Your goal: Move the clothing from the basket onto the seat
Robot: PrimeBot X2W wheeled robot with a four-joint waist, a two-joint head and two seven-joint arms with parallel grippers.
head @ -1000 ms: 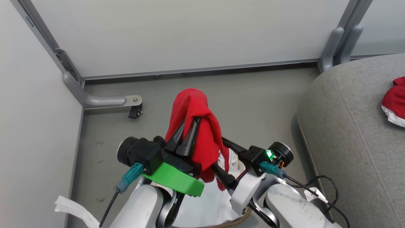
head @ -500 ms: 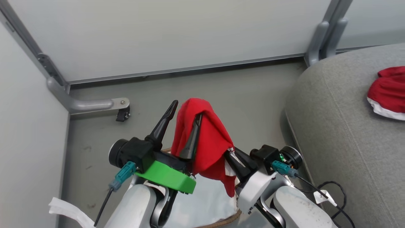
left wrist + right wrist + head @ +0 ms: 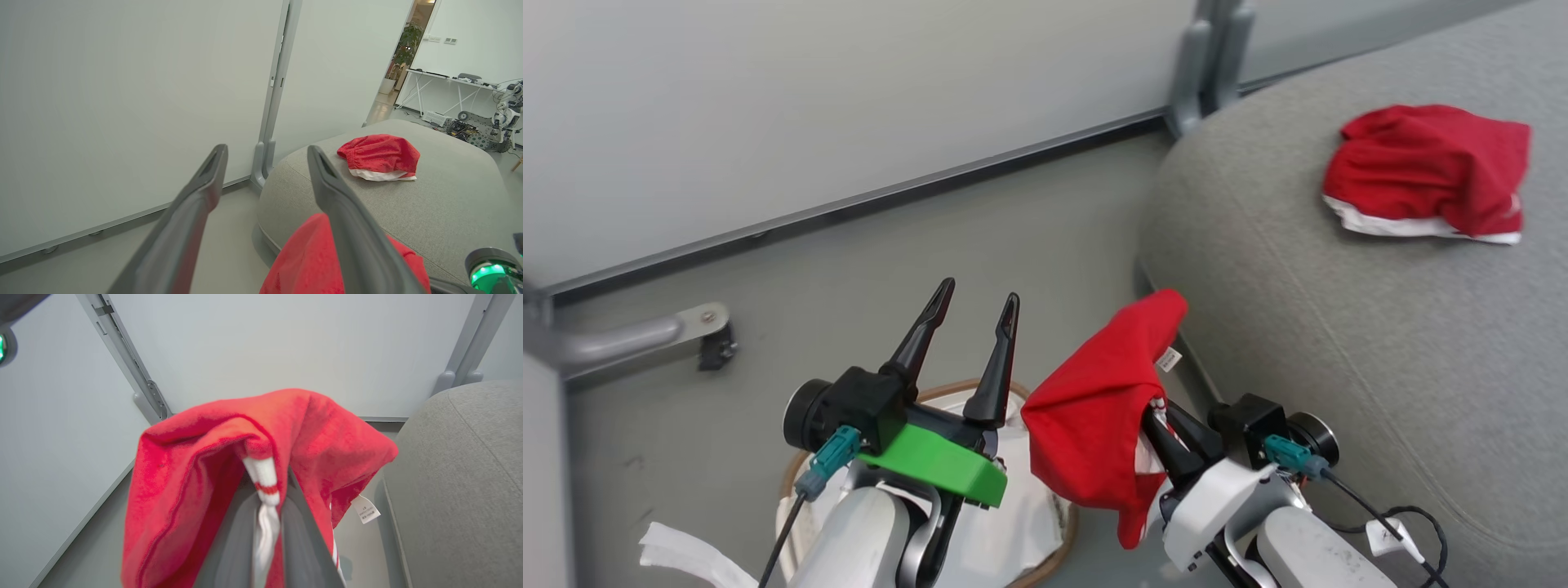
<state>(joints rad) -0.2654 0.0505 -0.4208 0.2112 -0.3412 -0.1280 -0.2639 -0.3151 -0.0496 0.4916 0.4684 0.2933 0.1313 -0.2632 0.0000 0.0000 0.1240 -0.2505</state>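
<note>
Pinching a red garment (image 3: pixel 1107 408) by its striped white cuff, the right gripper (image 3: pixel 265 486) holds it just beside the seat (image 3: pixel 1339 327). A second garment (image 3: pixel 1425 167) lies on the seat. Farther from the seat, the left gripper (image 3: pixel 977 304) hovers spread wide and empty above the basket (image 3: pixel 1058 547).

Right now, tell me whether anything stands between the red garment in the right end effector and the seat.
Nothing visible does. The red garment clamped in the right end effector hangs beside the seat, at its near edge, with bare cushion ahead of it.
</note>
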